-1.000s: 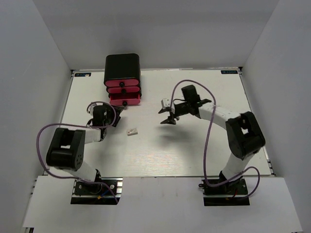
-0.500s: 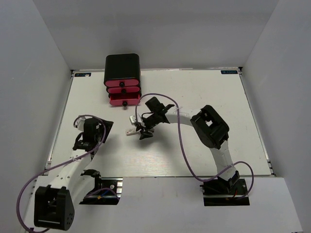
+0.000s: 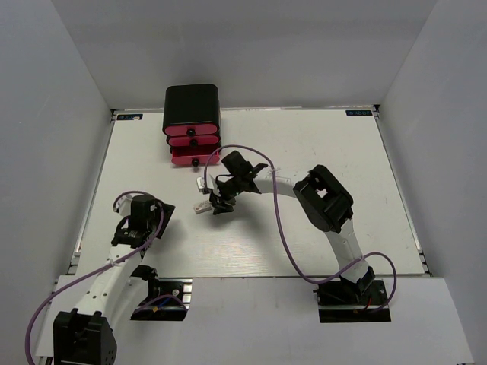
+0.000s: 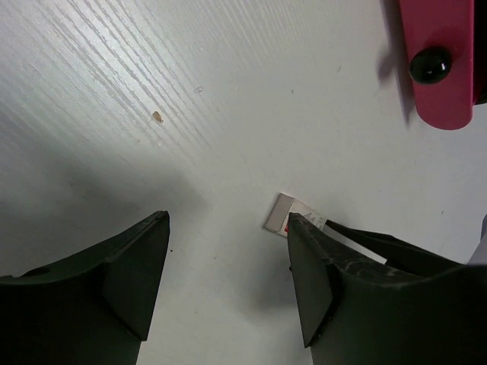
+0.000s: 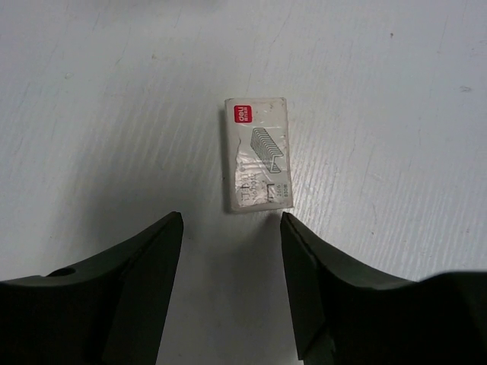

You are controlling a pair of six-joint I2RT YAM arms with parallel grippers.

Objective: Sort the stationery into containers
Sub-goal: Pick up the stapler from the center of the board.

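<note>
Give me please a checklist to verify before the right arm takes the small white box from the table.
1. Right fingers open: ok.
2. Small white rectangular box with a red logo between those fingers: not ok, it lies ahead of the tips.
3. Box flat on the white table, nothing touching it: ok.
4. Left fingers open and apart from the box: ok.
5. Lowest pink drawer of the black rounded chest open enough to receive the box: cannot tell.
</note>
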